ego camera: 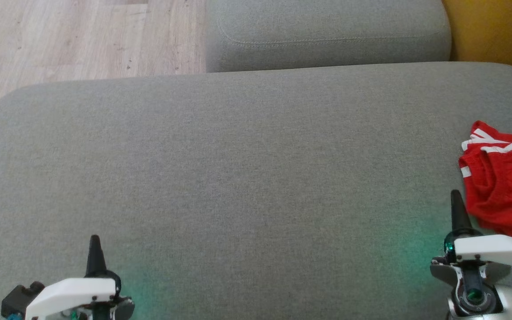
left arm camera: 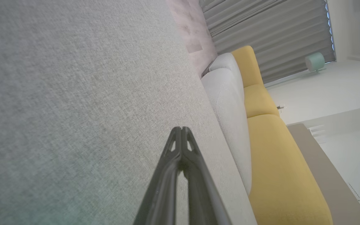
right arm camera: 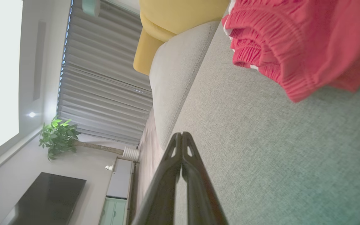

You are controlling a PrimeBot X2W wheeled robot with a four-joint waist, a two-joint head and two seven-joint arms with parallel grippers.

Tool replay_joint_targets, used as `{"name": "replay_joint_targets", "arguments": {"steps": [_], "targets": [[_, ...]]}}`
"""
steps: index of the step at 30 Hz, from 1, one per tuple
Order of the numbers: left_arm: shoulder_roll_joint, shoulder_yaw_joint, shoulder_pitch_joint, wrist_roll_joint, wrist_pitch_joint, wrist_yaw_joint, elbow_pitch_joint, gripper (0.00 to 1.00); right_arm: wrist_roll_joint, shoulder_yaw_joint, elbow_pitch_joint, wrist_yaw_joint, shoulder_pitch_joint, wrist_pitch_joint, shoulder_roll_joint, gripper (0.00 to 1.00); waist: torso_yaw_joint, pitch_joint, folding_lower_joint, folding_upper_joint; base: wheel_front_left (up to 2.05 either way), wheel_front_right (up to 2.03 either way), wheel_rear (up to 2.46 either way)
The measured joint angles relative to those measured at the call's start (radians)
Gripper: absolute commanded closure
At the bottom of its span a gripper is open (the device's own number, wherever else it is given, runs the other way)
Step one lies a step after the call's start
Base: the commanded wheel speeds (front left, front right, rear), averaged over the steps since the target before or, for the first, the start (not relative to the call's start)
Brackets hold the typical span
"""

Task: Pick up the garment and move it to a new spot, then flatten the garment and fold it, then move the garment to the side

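The garment is a folded red piece with white stripes, lying at the right edge of the grey cushion. The right wrist view shows the garment with a gathered elastic band, up and to the right of the fingers. My right gripper is shut and empty, just left of the garment's near edge and apart from it. In its own view the right gripper has its fingers pressed together. My left gripper is shut and empty at the lower left, far from the garment, and its tips meet above bare fabric.
A second grey cushion lies behind the big one, with wooden floor at the far left and a yellow seat at the far right. A wide stretch of bare grey fabric spans the space between the grippers.
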Motion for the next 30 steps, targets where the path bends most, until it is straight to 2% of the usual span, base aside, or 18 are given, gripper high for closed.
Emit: {"name": "replay_joint_targets", "arguments": {"steps": [30], "targets": [[-0.001, 0.060, -0.019, -0.306, 0.087, -0.032, -0.061, 1.00, 0.322, -0.045, -0.095, 0.000, 0.018, 0.080, 0.000, 1.00, -0.016, -0.006, 0.0000, 0.0000, 0.00, 0.00, 0.00]]}}
